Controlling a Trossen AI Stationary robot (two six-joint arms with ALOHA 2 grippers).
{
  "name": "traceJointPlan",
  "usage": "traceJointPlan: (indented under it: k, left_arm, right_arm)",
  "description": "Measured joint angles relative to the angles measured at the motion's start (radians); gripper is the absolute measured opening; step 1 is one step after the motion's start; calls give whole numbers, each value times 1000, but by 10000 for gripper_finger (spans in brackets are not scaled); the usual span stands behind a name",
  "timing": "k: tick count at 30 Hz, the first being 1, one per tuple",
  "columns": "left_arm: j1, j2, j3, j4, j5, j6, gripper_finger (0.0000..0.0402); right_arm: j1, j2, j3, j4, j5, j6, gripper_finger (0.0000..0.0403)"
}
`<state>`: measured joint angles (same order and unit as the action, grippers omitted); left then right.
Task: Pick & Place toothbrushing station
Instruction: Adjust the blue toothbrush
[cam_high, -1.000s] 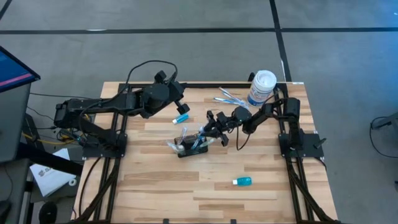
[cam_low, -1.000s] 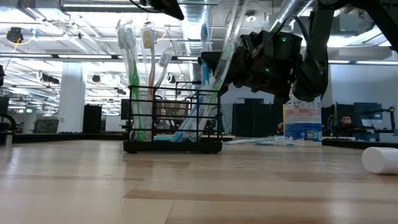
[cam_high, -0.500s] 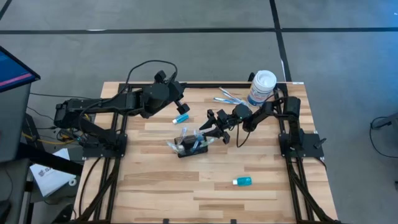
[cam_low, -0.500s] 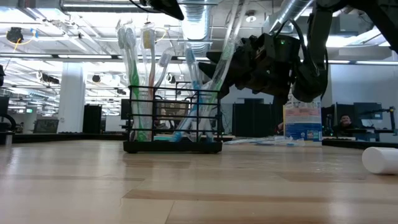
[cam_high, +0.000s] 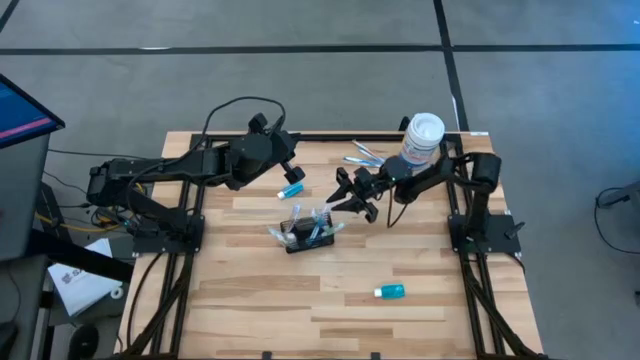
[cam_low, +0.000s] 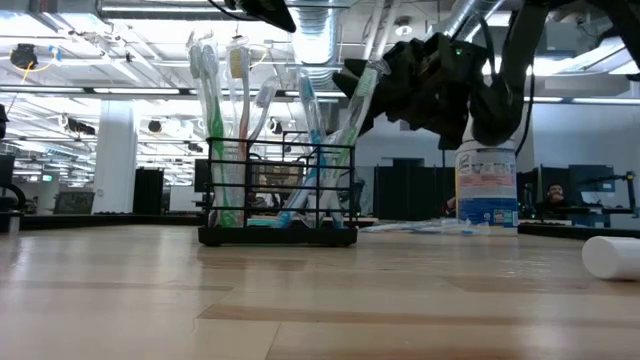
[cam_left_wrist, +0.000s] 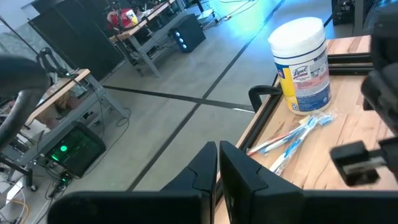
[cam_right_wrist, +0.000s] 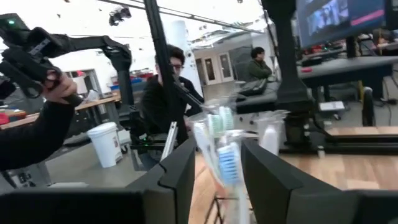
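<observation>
The toothbrushing station (cam_high: 308, 234), a small black wire holder (cam_low: 280, 195), stands on its base at the table's middle with several toothbrushes (cam_low: 225, 90) upright in it. My right gripper (cam_high: 345, 196) hovers open just beyond the holder's far right corner, above its rim (cam_low: 352, 75). In its wrist view the brush heads (cam_right_wrist: 227, 155) show past its spread fingers, and it touches nothing I can see. My left gripper (cam_high: 292, 168) waits shut and empty over the far left part of the table, with its fingers together (cam_left_wrist: 217, 163).
A white canister (cam_high: 422, 139) stands at the far right corner, with loose toothbrushes (cam_high: 366, 155) lying beside it. One small blue tube (cam_high: 291, 189) lies below my left gripper, and another (cam_high: 390, 291) lies toward the near right. People sit at desks beyond the table.
My right gripper has risen and drawn back from the holder toward the far right, toward the canister. A blue-and-white toothbrush that leaned by its fingers now stands straighter and lower in the holder. The holder has stayed in place.
</observation>
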<state>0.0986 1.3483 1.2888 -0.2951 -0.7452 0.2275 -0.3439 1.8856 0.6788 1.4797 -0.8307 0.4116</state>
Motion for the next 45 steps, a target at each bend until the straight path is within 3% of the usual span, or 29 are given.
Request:
traceJointPlan:
  k: [14,39,45]
  left_arm:
    - [0,0,0,0,0,0,12]
    - [0,0,0,1,-1,0,12]
    - [0,0,0,1,-1,0,12]
  right_arm:
    - [-143,-48,0,-289,-44,-73,114]
    - [-157,-49,24,-352,-83,-177,114]
    - [-158,-49,48,-470,-81,-244,114]
